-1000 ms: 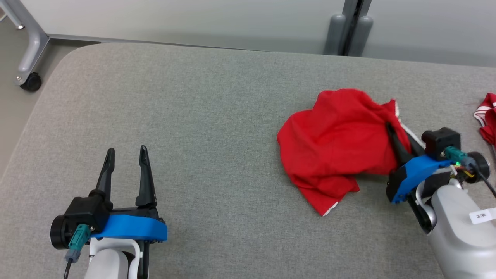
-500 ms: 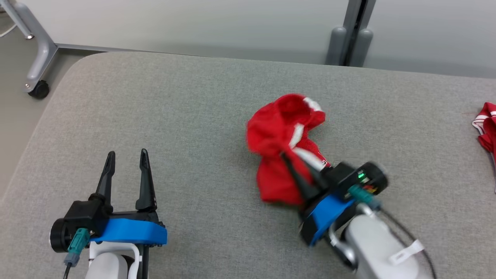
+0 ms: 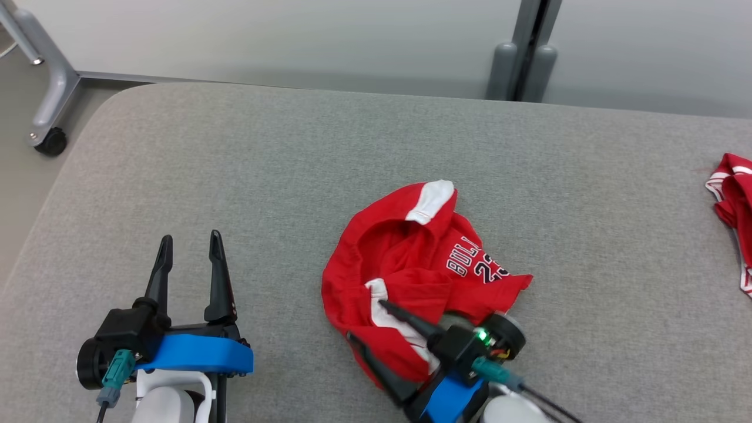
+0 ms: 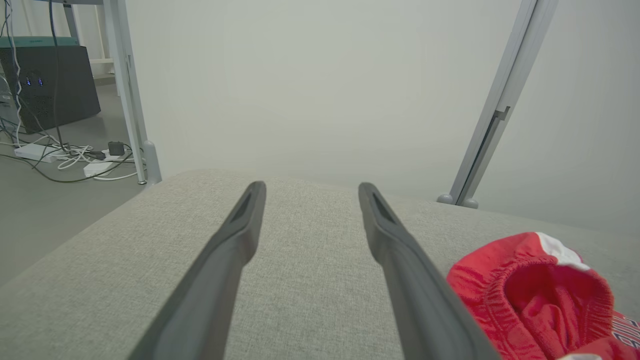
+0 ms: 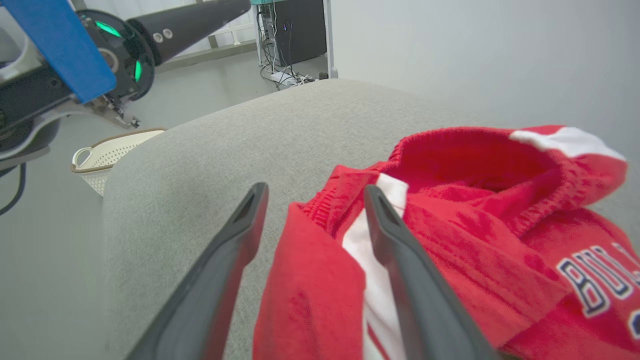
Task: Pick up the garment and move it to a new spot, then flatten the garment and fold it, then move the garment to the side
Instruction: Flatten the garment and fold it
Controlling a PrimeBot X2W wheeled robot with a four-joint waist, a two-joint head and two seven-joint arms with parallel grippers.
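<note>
Grey woven fabric covers the padded table, and behind it stands a pale wall with a grey post. On this table, close to the middle and a little toward the robot's side, lies the garment. It is a pair of red shorts with white side stripes, crumpled in a loose heap. The elastic waistband stands open on the garment's left part, and on its right part one can read the letters BULL and the number 23.

At the near side of the garment is the right gripper. Its two dark fingers point away from the robot and to the left, across the garment's near left corner. The jaws stand wide apart and pinch nothing. One finger is over a white stripe, the other is over the grey fabric just beside the red edge, and the edge runs between them. Whether the fingers touch the cloth, I cannot tell.

Well apart from the garment, on its left, is the left gripper. Its jaws are also spread, with bare table between the fingers.

Far to the right of the garment lies a second red cloth with white stripes. Far to the left and beyond the garment, off the table corner, a frame leg with a black caster stands on the floor. The right wrist view shows a pale basket on the floor past the table's rounded edge.
</note>
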